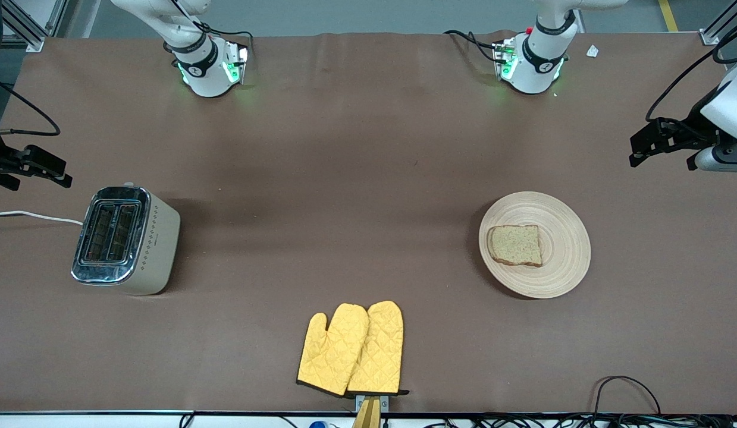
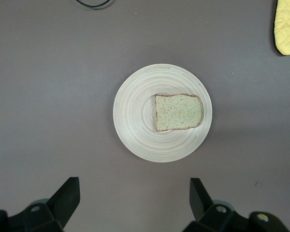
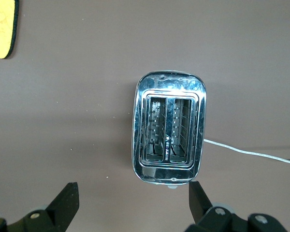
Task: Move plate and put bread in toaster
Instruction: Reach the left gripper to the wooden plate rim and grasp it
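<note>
The round wooden plate lies toward the left arm's end of the table, with the slice of brown bread on it. Both show in the left wrist view, the plate and the bread. My left gripper hangs open and empty in the air over bare table beside the plate; its own view shows the gap. The cream toaster with chrome top stands toward the right arm's end, slots empty. My right gripper hangs open and empty over the table beside the toaster.
A pair of yellow oven mitts lies near the table's front edge, between toaster and plate. The toaster's white cord runs off the right arm's end of the table. Black cables lie at the front edge.
</note>
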Robot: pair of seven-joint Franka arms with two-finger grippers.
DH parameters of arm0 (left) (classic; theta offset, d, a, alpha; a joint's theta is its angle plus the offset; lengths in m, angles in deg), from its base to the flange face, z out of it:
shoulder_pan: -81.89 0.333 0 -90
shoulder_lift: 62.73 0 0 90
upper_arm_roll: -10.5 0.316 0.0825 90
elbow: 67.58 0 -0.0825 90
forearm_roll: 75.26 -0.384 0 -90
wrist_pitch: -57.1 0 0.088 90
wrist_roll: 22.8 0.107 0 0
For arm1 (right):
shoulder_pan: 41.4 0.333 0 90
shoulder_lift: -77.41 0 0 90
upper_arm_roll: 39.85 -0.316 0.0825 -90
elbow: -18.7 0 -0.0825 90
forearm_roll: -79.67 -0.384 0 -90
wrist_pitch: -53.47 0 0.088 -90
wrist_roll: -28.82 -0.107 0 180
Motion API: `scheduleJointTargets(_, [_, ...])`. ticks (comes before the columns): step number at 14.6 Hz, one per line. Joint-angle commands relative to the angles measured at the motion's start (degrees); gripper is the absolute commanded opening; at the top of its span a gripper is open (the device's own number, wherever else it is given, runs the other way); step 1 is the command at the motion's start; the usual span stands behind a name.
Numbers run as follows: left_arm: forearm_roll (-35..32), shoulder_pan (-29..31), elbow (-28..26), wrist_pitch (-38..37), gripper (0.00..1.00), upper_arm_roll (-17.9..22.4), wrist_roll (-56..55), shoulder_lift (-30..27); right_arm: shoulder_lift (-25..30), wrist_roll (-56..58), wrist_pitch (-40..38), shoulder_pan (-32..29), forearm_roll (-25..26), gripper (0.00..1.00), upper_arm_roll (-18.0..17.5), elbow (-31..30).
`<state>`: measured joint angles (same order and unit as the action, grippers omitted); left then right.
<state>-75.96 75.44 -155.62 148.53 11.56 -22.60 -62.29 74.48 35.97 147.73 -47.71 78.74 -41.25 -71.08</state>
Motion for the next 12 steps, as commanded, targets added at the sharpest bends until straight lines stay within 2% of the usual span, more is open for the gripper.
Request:
scheduleJointTargets(1, [-0.97,-0.05,1.47,-1.34,1.00,-0.01,1.11,0.70,-0.24,-0.04,0.04,-0.11,0.15,1.00,-0.10,0.57])
scheduleJointTargets(4, [-0.18,0.73,1.29,-1.60,1.00,0.16,0.94,0.88,-0.24,-0.21,0.04,0.42,0.15,1.00,-0.28,0.57])
scheduleJointTargets(7, [7.36,9.50,1.11,-2.22,1.00,0.08,5.31,5.34,-0.15,-0.21,0.04,0.68,0.15,1.00,-0.37,0.57])
scheduleJointTargets(12, [25.10,21.99,1.55,-1.61,1.00,0.08,20.15,21.93,-0.24,-0.13,0.13,0.07,-0.03,1.00,-0.10,0.49])
